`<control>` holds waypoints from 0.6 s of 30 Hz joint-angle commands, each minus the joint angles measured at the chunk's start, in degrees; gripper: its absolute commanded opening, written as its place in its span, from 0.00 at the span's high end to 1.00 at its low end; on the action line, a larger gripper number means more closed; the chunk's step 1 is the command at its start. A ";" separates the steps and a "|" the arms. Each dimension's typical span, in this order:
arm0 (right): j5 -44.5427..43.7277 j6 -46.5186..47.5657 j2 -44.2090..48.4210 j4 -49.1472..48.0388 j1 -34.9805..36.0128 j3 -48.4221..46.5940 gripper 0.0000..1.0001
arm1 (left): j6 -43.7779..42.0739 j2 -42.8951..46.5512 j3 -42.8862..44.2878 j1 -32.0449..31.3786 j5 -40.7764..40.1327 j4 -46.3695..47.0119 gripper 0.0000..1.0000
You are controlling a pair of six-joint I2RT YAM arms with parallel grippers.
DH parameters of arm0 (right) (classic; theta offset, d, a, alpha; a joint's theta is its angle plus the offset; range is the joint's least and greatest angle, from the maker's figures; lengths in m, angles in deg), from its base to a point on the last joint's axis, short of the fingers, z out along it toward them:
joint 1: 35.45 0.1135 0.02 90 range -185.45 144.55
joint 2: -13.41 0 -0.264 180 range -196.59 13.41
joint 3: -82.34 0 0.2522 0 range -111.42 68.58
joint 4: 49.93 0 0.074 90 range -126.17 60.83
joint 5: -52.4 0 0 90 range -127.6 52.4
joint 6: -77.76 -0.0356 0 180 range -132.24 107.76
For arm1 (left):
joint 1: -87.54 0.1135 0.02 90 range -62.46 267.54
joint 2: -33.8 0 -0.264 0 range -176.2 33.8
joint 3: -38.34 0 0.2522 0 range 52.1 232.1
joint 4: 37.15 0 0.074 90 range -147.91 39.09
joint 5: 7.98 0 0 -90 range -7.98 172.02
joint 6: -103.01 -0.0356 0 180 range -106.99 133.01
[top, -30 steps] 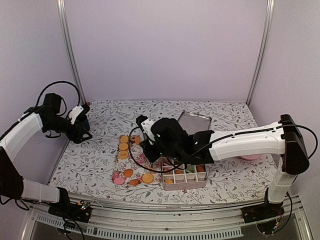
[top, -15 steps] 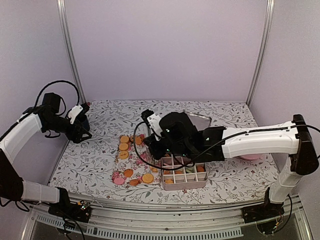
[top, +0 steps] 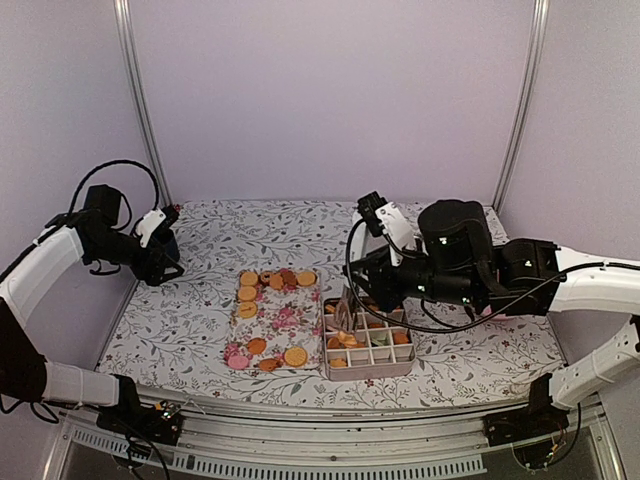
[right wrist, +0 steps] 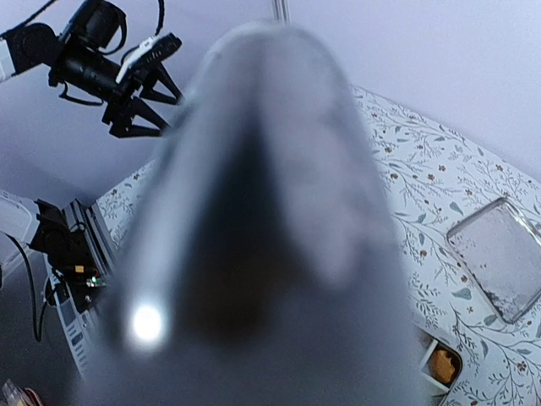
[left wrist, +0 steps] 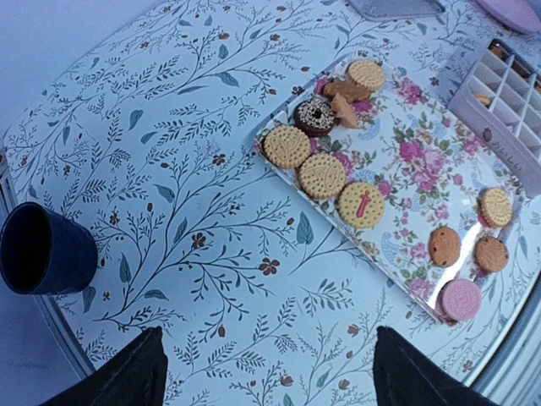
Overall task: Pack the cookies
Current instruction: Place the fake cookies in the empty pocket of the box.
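Note:
The cookies [top: 247, 293] lie on a floral tray [top: 285, 325]; most are orange-tan [left wrist: 322, 175], one is dark [left wrist: 315, 116] and one pink [left wrist: 461, 299]. More cookies sit in the divided box [top: 372, 350] to the tray's right. My right gripper [top: 372, 290] hangs over the box's far left corner, shut on a grey metal tool [top: 345, 308] that looks like tongs. That tool [right wrist: 254, 211] fills the right wrist view as a blur and hides the fingers. My left gripper [left wrist: 270, 381] is open and empty above bare cloth at the far left [top: 165, 265].
A dark blue cup [left wrist: 42, 249] stands by the left gripper. A clear lid [right wrist: 499, 254] lies behind the box. The pink plate's edge [left wrist: 516, 8] shows at the far right. The box's wall [left wrist: 507, 127] borders the tray.
My right arm has swung right and back off the tray, uncovering the cookies at the tray's far end. Its tool now hangs at the box. The left arm has not moved.

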 commanded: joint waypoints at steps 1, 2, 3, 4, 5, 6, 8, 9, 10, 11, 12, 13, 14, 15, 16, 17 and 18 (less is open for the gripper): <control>0.51 -2.51 2.82 6.50 -0.12 3.25 0.99 | -0.07 0.36 1.32 0.00 0.96 0.09 0.15; 0.29 -2.71 3.14 6.77 -0.12 3.72 0.99 | 0.01 0.31 1.29 -0.03 1.11 0.06 0.15; 0.10 -2.79 3.31 6.92 -0.13 3.90 0.99 | 0.06 0.34 1.24 -0.10 1.12 0.05 0.15; -0.14 -2.88 3.42 6.96 -0.13 4.16 0.99 | 0.11 0.33 1.20 -0.10 1.18 0.10 0.15; -0.41 -2.83 3.32 6.83 -0.12 4.34 0.99 | 0.11 0.40 1.15 -0.12 1.19 0.12 0.15; -0.56 -2.78 3.20 6.46 -0.12 4.53 0.99 | 0.11 0.34 1.11 -0.12 1.19 0.09 0.15; -0.65 -2.52 2.56 5.61 -0.10 4.74 0.99 | 0.11 0.42 1.02 -0.12 1.20 0.12 0.15; -0.67 -2.19 2.12 4.97 -0.05 4.73 0.99 | 0.11 0.49 0.90 -0.11 1.24 0.18 0.15; -0.74 -1.93 1.60 4.53 -0.11 4.70 0.99 | 0.13 0.57 0.81 -0.08 1.20 0.15 0.15; -0.90 -1.59 1.04 4.24 -0.12 4.59 0.99 | 0.04 0.68 0.72 -0.12 1.19 0.19 0.15; -1.08 -1.39 0.58 3.96 -0.12 4.44 0.99 | 0.02 0.75 0.61 -0.12 1.19 0.15 0.15; -1.19 -0.92 0.17 3.63 -0.12 4.39 0.99 | 0.02 0.84 0.54 -0.12 1.19 0.15 0.15; -1.32 -0.59 -0.17 3.35 -0.11 4.24 0.99 | 0.02 0.93 0.43 -0.12 1.19 0.22 0.15; -1.45 -0.19 -0.49 3.08 -0.12 4.09 0.99 | -0.06 0.99 0.29 -0.12 1.16 0.31 0.15; -1.65 0.38 -0.74 2.86 -0.12 3.84 0.99 | -0.07 1.03 0.19 -0.12 1.11 0.41 0.15; -1.91 0.73 -0.97 2.64 -0.14 3.73 0.99 | -0.07 1.13 0.15 -0.12 1.15 0.48 0.15; -2.18 1.26 -1.16 2.38 -0.20 3.62 0.99 | -0.07 1.13 0.06 -0.12 1.11 0.62 0.15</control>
